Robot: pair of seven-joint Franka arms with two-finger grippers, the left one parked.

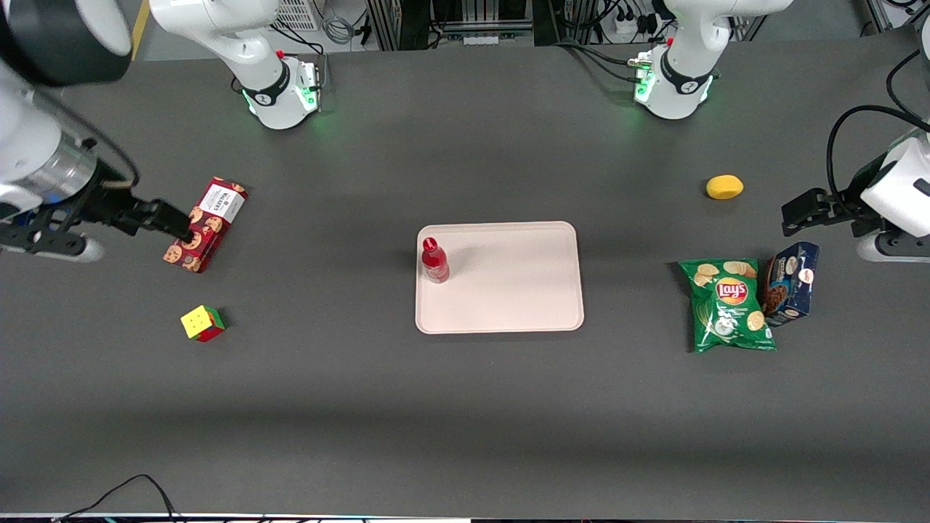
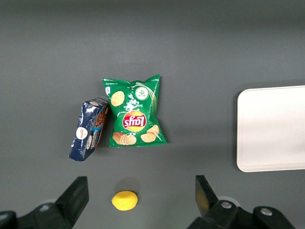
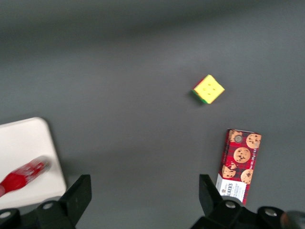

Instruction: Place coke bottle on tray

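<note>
This is a robotics lab. Two white robot arm bases [image 1: 280, 91] are bolted to a wide dark grey counter [image 1: 465, 407], each glowing with green status lights. Past the counter's edge stand metal equipment racks [image 1: 465, 18] with bundled cables and a power strip [image 1: 632, 25]. Black cables [image 1: 864, 116] loop over the counter. The goods laid out are loose test items, not a household's: a tray [image 1: 508, 298], a crisp bag [image 1: 729, 305], two biscuit boxes [image 1: 205, 224], a puzzle cube [image 1: 203, 323] and a lemon [image 1: 724, 187], mostly spread apart. The right arm's pincer [image 1: 190, 234] hangs over the counter.
</note>
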